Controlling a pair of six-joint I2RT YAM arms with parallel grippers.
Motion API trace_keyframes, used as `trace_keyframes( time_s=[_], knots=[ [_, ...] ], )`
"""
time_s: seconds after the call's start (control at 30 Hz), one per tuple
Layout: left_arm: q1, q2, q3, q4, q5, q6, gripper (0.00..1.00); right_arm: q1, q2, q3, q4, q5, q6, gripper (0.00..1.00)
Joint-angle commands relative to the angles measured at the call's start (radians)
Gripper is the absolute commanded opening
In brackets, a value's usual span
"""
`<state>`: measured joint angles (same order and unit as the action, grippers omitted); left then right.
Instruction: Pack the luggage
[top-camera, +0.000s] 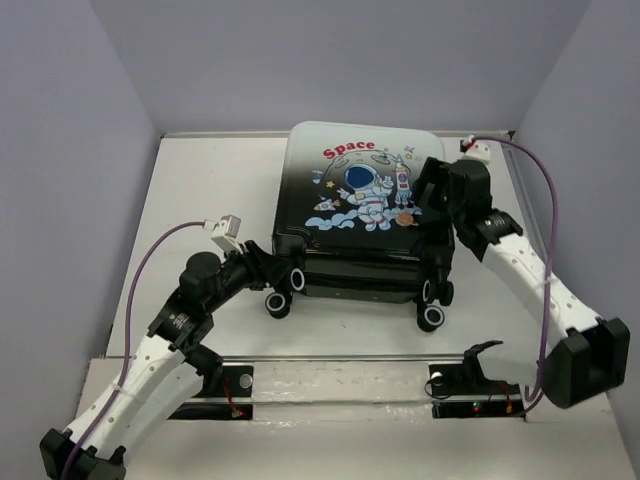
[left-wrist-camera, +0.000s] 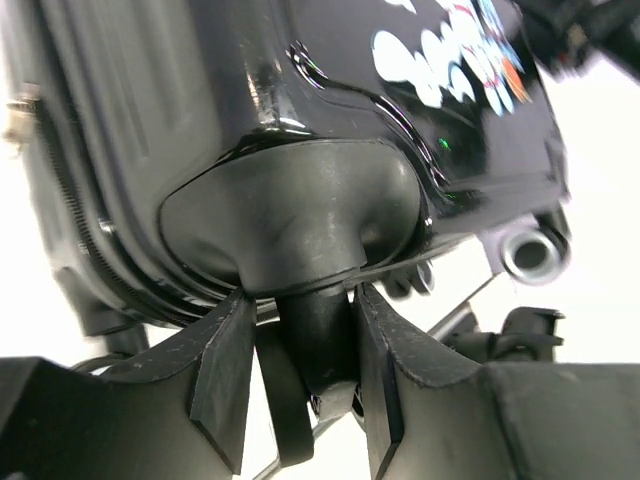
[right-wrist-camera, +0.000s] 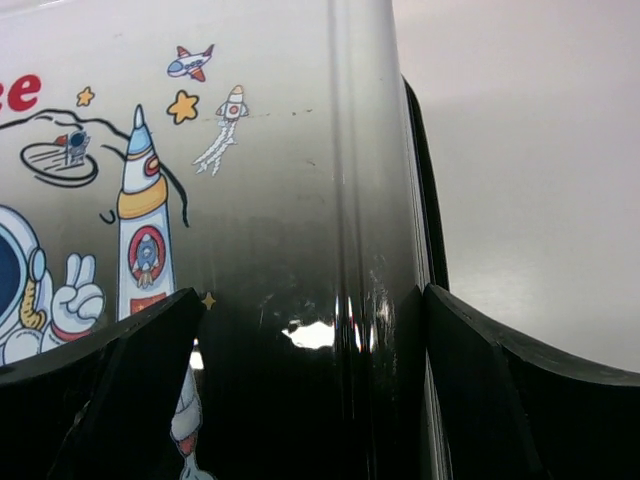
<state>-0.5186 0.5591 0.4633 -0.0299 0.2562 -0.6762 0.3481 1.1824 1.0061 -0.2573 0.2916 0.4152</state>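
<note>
the left gripper (left-wrist-camera: 302, 315) is closed in on the near-left caster (left-wrist-camera: 318, 345) of the luggage (top-camera: 360, 215). its two black fingers (left-wrist-camera: 225, 380) stand either side of the dark stem under the shell's moulded corner socket, the right one hard against the stem and the left one against the wheel's edge, with only a sliver of light between. seen from above, that gripper reaches in low from the left to the suitcase's near-left corner, its arm bent over the white table (top-camera: 200, 190) with a purple cable (top-camera: 160, 250) looping above it. the right gripper (right-wrist-camera: 310, 300) is spread wide and holds nothing. one finger (right-wrist-camera: 130, 390) hangs over the printed lid beside the rocket (right-wrist-camera: 145, 230) and the other sits just past the shell's right edge, so the jaws straddle that edge; whether either finger touches the shell i cannot tell. the luggage lies flat and closed in the middle of the table, lid up, with the astronaut (top-camera: 362, 188) and the red "space" word (top-camera: 348, 152) facing the overhead camera. its white end is toward the back wall and its black end, with the wheels, toward the arm bases. the near-right wheels (top-camera: 432, 305) rest on the table with no gripper on them.
</note>
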Motion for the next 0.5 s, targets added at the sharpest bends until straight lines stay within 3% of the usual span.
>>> trace_keyframes(
  time_s=[0.0,0.07,0.17,0.33,0.47],
  knots=[
    [-0.133,0.048,-0.038,0.221,0.258,-0.057,0.06,0.069,0.270,0.221,0.125,-0.667,-0.078,0.91],
    [-0.152,0.084,-0.037,0.260,0.253,-0.071,0.06,0.069,0.420,0.410,0.077,-0.767,-0.104,0.91],
    [-0.178,0.131,-0.035,0.333,0.245,-0.101,0.06,0.069,0.564,0.625,0.009,-0.769,-0.115,0.93],
    [-0.199,0.183,-0.015,0.432,0.221,-0.146,0.06,0.069,0.588,0.798,-0.010,-0.712,-0.122,0.97],
    [-0.205,0.216,0.028,0.482,0.192,-0.181,0.06,0.069,0.513,0.882,-0.060,-0.700,-0.153,0.99]
  ],
)
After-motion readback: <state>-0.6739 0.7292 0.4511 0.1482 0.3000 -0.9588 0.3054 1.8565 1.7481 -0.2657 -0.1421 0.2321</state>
